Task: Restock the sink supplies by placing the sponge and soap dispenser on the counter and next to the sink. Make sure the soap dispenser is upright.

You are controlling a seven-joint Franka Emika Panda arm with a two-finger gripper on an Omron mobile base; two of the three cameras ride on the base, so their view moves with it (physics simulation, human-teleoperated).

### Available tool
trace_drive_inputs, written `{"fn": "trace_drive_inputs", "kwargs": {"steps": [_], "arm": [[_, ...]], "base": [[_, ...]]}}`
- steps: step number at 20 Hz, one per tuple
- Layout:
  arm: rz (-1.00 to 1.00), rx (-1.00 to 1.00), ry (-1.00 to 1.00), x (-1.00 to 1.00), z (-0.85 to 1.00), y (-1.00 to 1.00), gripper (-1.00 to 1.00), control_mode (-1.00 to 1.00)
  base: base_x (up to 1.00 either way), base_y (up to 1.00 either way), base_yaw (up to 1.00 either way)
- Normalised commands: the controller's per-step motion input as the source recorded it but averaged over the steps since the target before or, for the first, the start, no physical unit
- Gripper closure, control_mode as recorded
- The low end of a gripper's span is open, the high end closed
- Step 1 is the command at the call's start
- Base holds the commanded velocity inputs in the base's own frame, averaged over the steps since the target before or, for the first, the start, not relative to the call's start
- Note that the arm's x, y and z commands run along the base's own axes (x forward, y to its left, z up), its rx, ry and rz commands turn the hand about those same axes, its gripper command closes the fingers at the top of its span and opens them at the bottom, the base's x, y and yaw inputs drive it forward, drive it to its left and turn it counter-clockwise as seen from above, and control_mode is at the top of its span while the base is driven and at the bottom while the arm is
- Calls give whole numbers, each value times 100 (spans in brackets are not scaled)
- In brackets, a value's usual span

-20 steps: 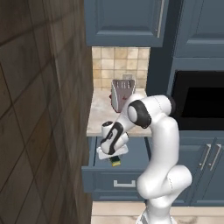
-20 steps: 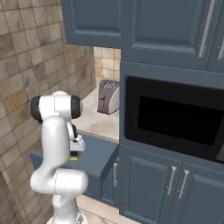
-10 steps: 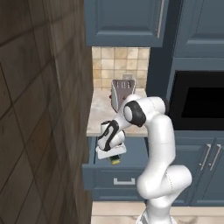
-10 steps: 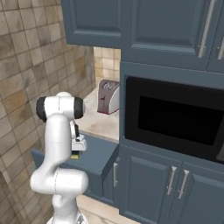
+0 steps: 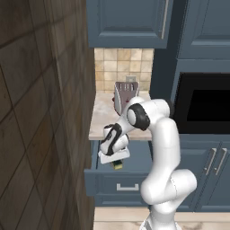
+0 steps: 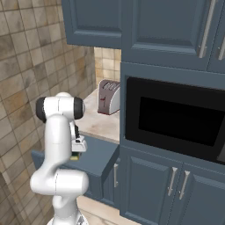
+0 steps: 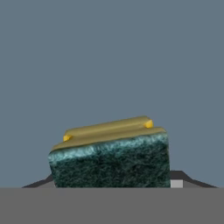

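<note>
Lowered since a second ago: the arm's hand has sunk slightly lower in the open drawer [image 5: 117, 177], and the elbow joint has stayed at about the same height.

Item, claw [image 5: 116, 162]: down inside the drawer, over the sponge; whether the jaws are spread or pinching cannot be told from these views.

Item, sponge [image 7: 110, 157]: yellow block with a dark green scouring face, lying on the drawer floor right at the finger tips in the hand view; a yellow-green corner shows under the hand in the left base view.

Item, drawer: dark blue, pulled out below the tabletop.

Item, tabletop [image 5: 105, 120]: beige marbled stone, unchanged.

Item, toaster [image 6: 109, 97]: silver, at the back of the tabletop, unmoved.
</note>
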Motion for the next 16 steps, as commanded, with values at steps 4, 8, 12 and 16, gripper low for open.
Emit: {"fn": "trace_drive_inputs", "kwargs": {"steps": [4,8,12,16], "arm": [[0,0,0,-63,0,-15,100,-100],[0,2,0,-98,0,-25,100,-100],[-2,1,-9,-74,43,-14,100,-100],[-1,0,-15,-7,100,0,100,-100]], "base": [[0,0,0],[0,0,0],[0,0,0],[0,0,0]]}}
